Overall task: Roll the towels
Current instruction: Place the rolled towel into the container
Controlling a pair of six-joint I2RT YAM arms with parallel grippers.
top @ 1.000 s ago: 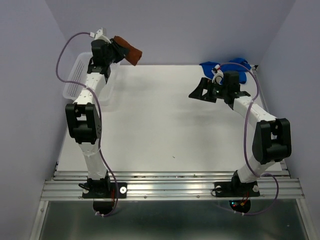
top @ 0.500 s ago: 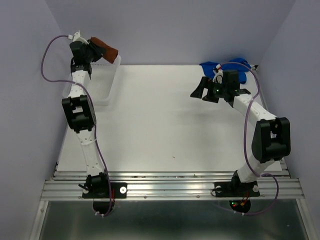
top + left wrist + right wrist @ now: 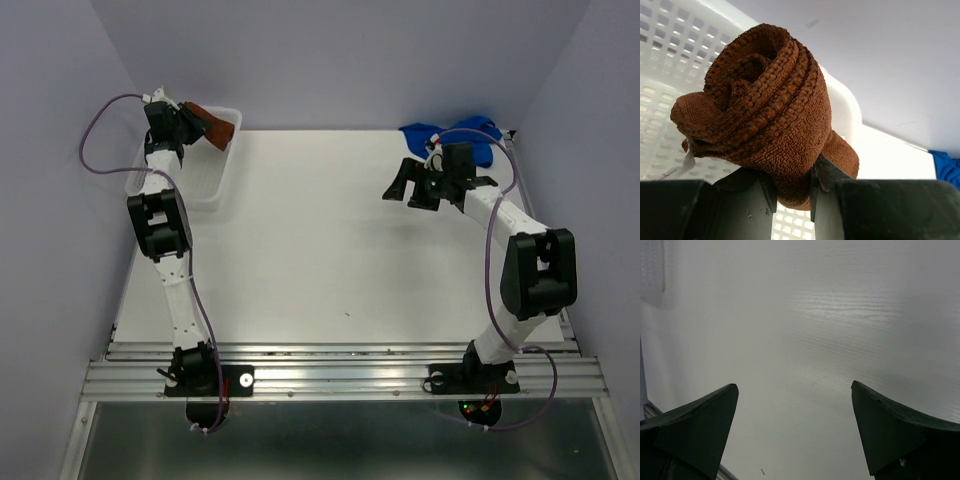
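Note:
A rolled rust-brown towel [image 3: 765, 105] is clamped between the fingers of my left gripper [image 3: 790, 192], which is shut on it above the white mesh basket [image 3: 670, 55]. From above, that brown towel [image 3: 213, 124] hangs over the basket's far right corner [image 3: 232, 112], with the left gripper [image 3: 196, 124] at its end. The blue towel [image 3: 470, 134] lies crumpled at the table's far right edge. My right gripper [image 3: 403, 184] stands open just in front of and to the left of it, over bare table. A blue towel corner [image 3: 947, 167] shows at the left wrist view's right edge.
The white mesh basket [image 3: 185, 185] stands at the table's far left, against the left wall. Purple walls close the table in at the back and on both sides. Under the right gripper [image 3: 795, 427] is only white tabletop [image 3: 830, 320].
My left arm has swung left and lowered, carrying the brown towel from above the table's back edge to over the basket. The right gripper has shifted only slightly.

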